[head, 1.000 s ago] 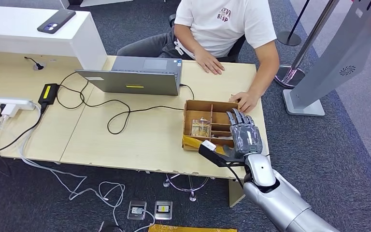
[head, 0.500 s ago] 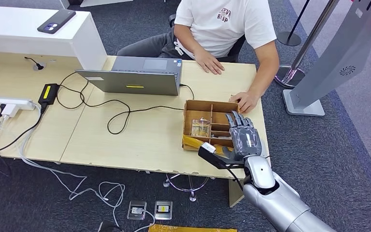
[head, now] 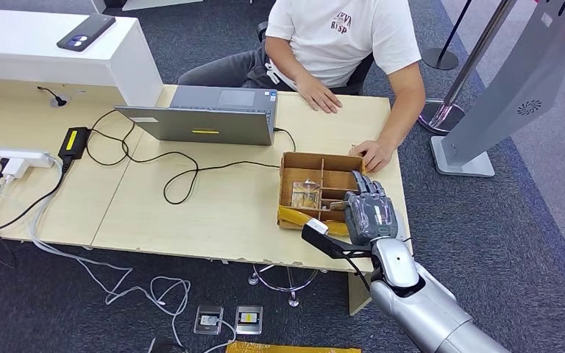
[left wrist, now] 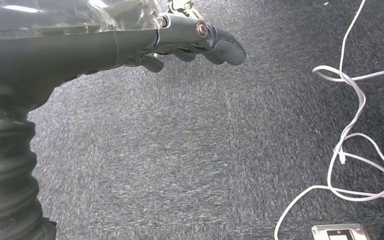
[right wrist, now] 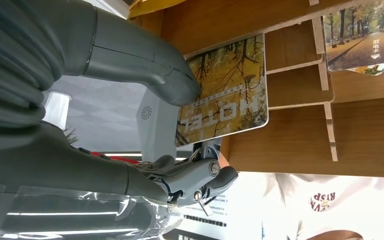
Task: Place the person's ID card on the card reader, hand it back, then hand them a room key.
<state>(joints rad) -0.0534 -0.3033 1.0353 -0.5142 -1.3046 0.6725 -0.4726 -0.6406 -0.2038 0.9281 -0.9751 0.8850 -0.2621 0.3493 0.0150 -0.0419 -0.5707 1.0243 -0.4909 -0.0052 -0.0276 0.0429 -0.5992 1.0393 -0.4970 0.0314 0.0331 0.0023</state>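
The right robot hand (head: 370, 215) is positioned over the 3 o'clock side of the divided wooden box (head: 321, 163), which stands near the 5 o'clock corner of the surface (head: 213, 213). In the right wrist view, the thumb (right wrist: 145, 65) presses a room key (right wrist: 225, 92), a card with autumn trees and the word HOTEL, against the fingers (right wrist: 200, 177) beneath it; the robot hand is closed on that card in a pinch grip. This grip suits a thin flat card standing in a slot, where only its edge can be reached. More cards lie flat in a neighbouring compartment.

The person (head: 342, 37) sits at 12 o'clock, one hand (head: 371, 154) resting just beside the box, well placed to receive the key.

The left robot hand (left wrist: 190, 42) hangs over the carpet (left wrist: 205, 150), fingers loosely extended, holding nothing.
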